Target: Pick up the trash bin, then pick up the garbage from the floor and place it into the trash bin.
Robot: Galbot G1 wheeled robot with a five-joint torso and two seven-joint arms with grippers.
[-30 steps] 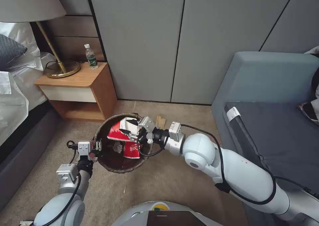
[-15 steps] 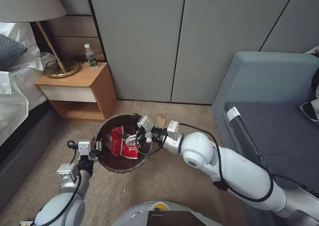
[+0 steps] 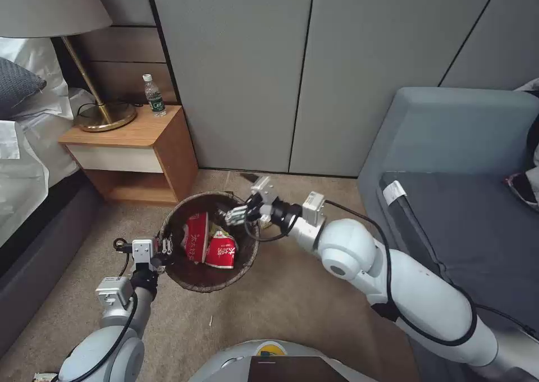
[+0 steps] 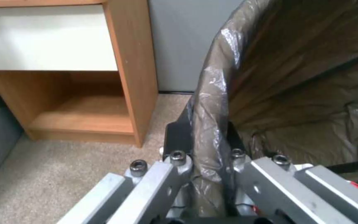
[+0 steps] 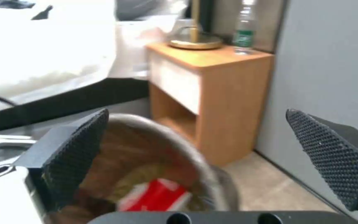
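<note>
Now, right gripper [image 3: 238, 216]: gaping wide, empty, backing off the rim.
Red-and-white packets [image 3: 209, 247]: lying inside the brown-bagged round bin [image 3: 193, 278], newly dropped.
Left gripper [image 4: 204, 161]: clamping the bin's rim.

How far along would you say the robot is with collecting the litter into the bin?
Done: the left gripper is clamped on the trash bin at its bag-lined rim, and red-and-white packets lie inside the bin. In hand: nothing; the right gripper is open and empty above the bin's far edge. Left: a small scrap lies on the carpet in front of the bin; whether it counts as litter is hard to tell.
</note>
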